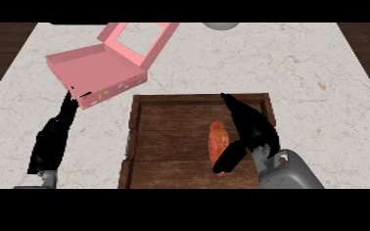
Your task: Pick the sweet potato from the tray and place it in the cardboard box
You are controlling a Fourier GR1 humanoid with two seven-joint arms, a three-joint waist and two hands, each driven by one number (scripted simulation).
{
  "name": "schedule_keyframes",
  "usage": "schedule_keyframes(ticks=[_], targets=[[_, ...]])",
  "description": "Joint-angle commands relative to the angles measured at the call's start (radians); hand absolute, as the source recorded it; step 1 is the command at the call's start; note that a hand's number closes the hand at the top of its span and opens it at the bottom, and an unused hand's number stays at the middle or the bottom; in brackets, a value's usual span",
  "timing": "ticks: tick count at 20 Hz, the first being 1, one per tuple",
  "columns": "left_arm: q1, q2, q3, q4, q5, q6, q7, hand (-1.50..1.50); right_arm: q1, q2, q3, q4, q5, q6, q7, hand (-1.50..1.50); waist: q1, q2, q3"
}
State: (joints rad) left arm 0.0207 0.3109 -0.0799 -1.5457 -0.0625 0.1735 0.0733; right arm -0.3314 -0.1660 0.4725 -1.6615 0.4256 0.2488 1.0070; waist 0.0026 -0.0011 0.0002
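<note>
Head view: right hand [249, 132] over wooden tray [135, 132], fingers [233, 105] spread, thumb just beside sweet potato [218, 142] w/o closing on it. Potato lies in tray, not lifted. Left hand [52, 142] raised at pink box's near corner. Pink cardboard box [98, 71] beyond, lid open; pick & place both left.

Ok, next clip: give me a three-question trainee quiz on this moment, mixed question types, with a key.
1. True or false: the sweet potato already lies in the pink cardboard box.
2. Which hand is at the sweet potato? A) the left hand B) the right hand
3. Fill in: the sweet potato lies on the wooden ____.

Key
1. False: it lies on the wooden tray, and the box stands open on the counter, beyond the tray's far left corner.
2. B: its thumb and fingers sit on either side of the sweet potato; the left hand is raised by the box.
3. tray
</note>
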Motion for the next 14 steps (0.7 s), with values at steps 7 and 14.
schedule_keyframes(ticks=[7, 14], targets=[[0.012, -0.035, 0.048, -0.047, -0.031, -0.036, 0.043, 0.0, -0.011, 0.11, -0.039, 0.096, 0.102, 0.044, 0.005, -1.5, 0.002, 0.001, 0.0], [0.002, -0.045, 0.077, -0.027, -0.059, -0.081, 0.022, 0.0, 0.061, 0.128, -0.027, 0.113, 0.178, 0.051, -0.067, -1.5, 0.0, 0.0, 0.0]])
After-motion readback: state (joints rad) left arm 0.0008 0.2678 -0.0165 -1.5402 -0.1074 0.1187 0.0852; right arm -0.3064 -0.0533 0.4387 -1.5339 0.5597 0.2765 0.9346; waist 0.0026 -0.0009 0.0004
